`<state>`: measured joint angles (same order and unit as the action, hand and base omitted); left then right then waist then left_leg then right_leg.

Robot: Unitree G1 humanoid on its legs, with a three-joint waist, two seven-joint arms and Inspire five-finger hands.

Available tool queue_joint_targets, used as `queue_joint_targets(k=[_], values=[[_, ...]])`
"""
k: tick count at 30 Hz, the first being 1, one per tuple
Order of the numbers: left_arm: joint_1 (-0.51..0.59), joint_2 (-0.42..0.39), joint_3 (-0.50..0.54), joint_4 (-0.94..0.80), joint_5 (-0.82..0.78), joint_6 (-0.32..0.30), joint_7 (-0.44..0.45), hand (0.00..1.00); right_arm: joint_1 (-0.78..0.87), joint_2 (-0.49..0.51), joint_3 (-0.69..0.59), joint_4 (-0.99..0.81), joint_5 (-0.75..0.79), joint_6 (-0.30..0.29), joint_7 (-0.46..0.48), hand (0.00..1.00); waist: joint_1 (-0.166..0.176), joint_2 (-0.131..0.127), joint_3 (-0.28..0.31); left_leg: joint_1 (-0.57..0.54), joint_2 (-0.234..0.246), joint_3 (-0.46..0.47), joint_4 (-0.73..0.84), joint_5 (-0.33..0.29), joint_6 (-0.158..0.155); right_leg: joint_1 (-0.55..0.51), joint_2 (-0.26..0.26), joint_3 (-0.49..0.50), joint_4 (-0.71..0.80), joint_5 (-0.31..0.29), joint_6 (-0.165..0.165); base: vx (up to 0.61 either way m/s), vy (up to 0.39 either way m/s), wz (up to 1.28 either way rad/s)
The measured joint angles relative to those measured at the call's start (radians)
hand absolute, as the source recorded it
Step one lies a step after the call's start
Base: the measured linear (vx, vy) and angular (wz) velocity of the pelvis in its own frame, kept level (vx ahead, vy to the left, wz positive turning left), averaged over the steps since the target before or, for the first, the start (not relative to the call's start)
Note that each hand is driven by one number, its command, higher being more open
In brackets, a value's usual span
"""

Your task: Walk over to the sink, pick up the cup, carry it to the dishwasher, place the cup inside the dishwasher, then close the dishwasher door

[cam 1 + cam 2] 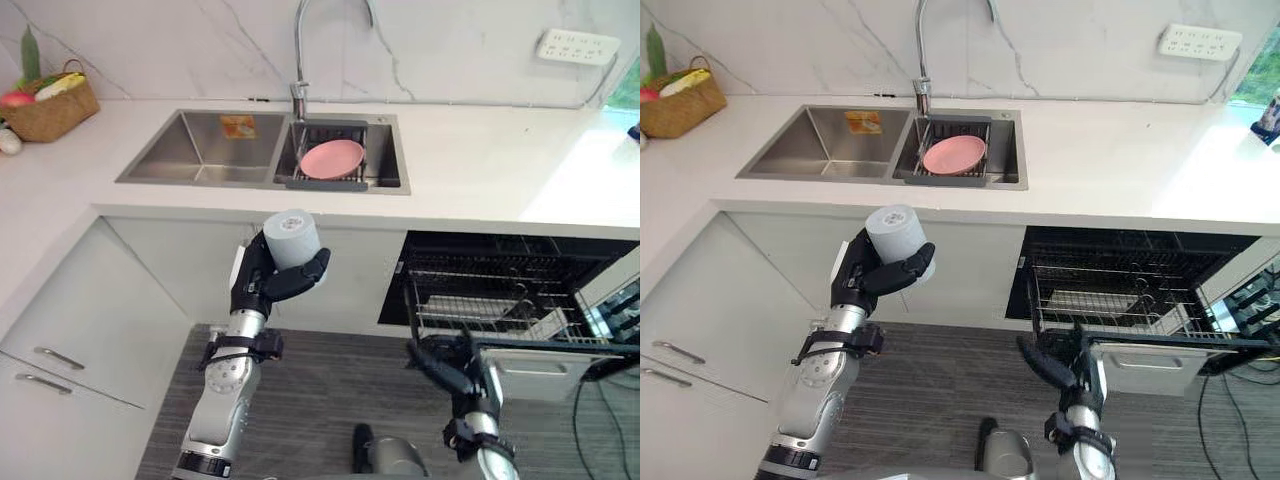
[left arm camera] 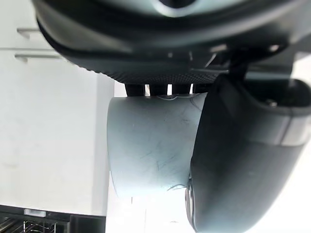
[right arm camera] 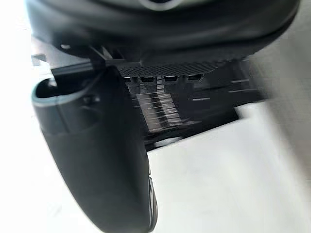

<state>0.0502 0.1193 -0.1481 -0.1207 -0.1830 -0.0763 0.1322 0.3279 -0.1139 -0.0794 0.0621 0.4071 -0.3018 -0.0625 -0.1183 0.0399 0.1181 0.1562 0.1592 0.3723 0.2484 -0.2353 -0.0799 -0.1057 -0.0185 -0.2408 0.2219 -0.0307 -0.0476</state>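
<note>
Left wrist view shows the left hand (image 2: 233, 145) with its fingers (image 2: 158, 90) and thumb wrapped round the grey cup (image 2: 148, 145), held in the air. Just past those fingers are the white cabinet doors (image 1: 170, 270). The right hand (image 1: 440, 368) is beside the open dishwasher door (image 1: 530, 372), fingers loosely stretched and holding nothing. Beyond them is the wire rack (image 1: 490, 290). Farther off, the sink (image 1: 200, 150) holds a pink plate (image 1: 332, 157) under the tap (image 1: 300, 60).
</note>
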Motion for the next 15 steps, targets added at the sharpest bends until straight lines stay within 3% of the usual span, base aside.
queue_joint_targets(k=[1, 2, 3, 4, 5, 6, 9, 11, 13, 14, 15], values=[[-0.003, 0.014, 0.013, 0.001, 0.0, -0.006, 0.014, 0.0, -0.029, -0.008, -0.011, -0.055, 0.0, -0.036, 0.008, 1.0, 0.003, 0.0, -0.002, -0.061, 0.04, -0.006, 0.175, -0.011, -0.012, 0.011, 0.01, 0.009, 0.003, -0.018, -0.009, 0.21, -0.109, -0.32], [-0.002, 0.014, 0.018, 0.002, -0.002, -0.006, 0.024, 0.0, -0.04, -0.011, -0.019, -0.081, 0.001, -0.046, 0.014, 1.0, 0.008, 0.002, -0.001, -0.1, 0.069, -0.009, 0.286, -0.001, 0.002, 0.021, 0.02, 0.022, 0.001, -0.022, -0.012, 0.22, -0.157, -0.54], [-0.002, 0.013, 0.04, 0.002, -0.007, -0.007, 0.041, 0.0, -0.067, -0.022, -0.034, -0.127, 0.001, -0.065, 0.028, 1.0, 0.019, 0.028, 0.012, -0.17, 0.126, -0.037, 0.5, 0.044, 0.06, 0.055, 0.051, 0.046, -0.002, -0.039, -0.027, 0.26, -0.17, -0.69], [0.001, 0.006, 0.067, 0.003, -0.017, -0.007, 0.048, 0.0, -0.086, -0.025, -0.04, -0.153, 0.002, -0.078, 0.039, 1.0, 0.023, 0.05, 0.021, -0.241, 0.166, -0.098, 0.68, 0.139, 0.076, 0.101, 0.081, 0.071, -0.01, -0.054, -0.047, 0.29, -0.141, -0.71], [0.005, 0.003, 0.077, 0.005, -0.024, -0.01, 0.053, 0.0, -0.089, -0.024, -0.041, -0.155, 0.002, -0.084, 0.041, 1.0, 0.026, 0.055, 0.021, -0.264, 0.169, -0.132, 0.744, 0.156, 0.071, 0.122, 0.092, 0.084, -0.013, -0.06, -0.055, 0.33, -0.095, -0.78], [0.013, 0.003, 0.09, 0.007, -0.036, -0.016, 0.055, 0.0, -0.085, -0.018, -0.043, -0.155, 0.005, -0.089, 0.042, 1.0, 0.037, 0.052, 0.022, -0.294, 0.16, -0.159, 0.801, 0.12, 0.059, 0.157, 0.097, 0.116, -0.016, -0.076, -0.067, 0.33, -0.082, -0.76], [0.015, 0.003, 0.106, 0.007, -0.034, -0.034, 0.032, 0.0, -0.078, 0.001, -0.056, -0.154, 0.014, -0.089, 0.019, 1.0, 0.046, 0.05, 0.024, -0.335, 0.124, -0.138, 0.727, 0.04, 0.062, 0.195, 0.092, 0.19, -0.018, -0.088, -0.062, 0.37, -0.068, -0.89], [0.018, 0.0, 0.106, 0.007, -0.035, -0.035, 0.015, 0.0, -0.086, 0.003, -0.053, -0.156, 0.014, -0.089, -0.006, 1.0, 0.049, 0.049, 0.024, -0.328, 0.064, -0.159, 0.524, 0.016, 0.047, 0.205, 0.077, 0.266, -0.019, -0.094, -0.054, 0.37, 0.026, -1.0], [0.03, 0.001, 0.107, 0.005, -0.035, -0.036, 0.013, 0.0, -0.101, 0.003, -0.04, -0.157, 0.014, -0.088, -0.021, 1.0, 0.053, 0.047, 0.025, -0.304, -0.012, -0.253, 0.331, 0.01, 0.035, 0.21, 0.063, 0.351, -0.019, -0.098, -0.05, 0.28, 0.108, -1.26], [0.051, 0.002, 0.115, -0.005, -0.037, -0.036, 0.016, 0.0, -0.117, -0.001, -0.024, -0.159, 0.016, -0.088, -0.021, 1.0, 0.057, 0.048, 0.024, -0.282, -0.056, -0.347, 0.195, 0.012, 0.032, 0.212, 0.057, 0.426, -0.015, -0.111, -0.034, 0.29, 0.16, -1.34], [0.057, 0.002, 0.118, -0.007, -0.038, -0.037, 0.016, 0.0, -0.12, -0.005, -0.018, -0.162, 0.022, -0.088, -0.019, 1.0, 0.057, 0.05, 0.023, -0.274, -0.064, -0.374, 0.15, 0.015, 0.028, 0.212, 0.057, 0.452, -0.01, -0.12, -0.026, 0.34, 0.213, -1.51]])
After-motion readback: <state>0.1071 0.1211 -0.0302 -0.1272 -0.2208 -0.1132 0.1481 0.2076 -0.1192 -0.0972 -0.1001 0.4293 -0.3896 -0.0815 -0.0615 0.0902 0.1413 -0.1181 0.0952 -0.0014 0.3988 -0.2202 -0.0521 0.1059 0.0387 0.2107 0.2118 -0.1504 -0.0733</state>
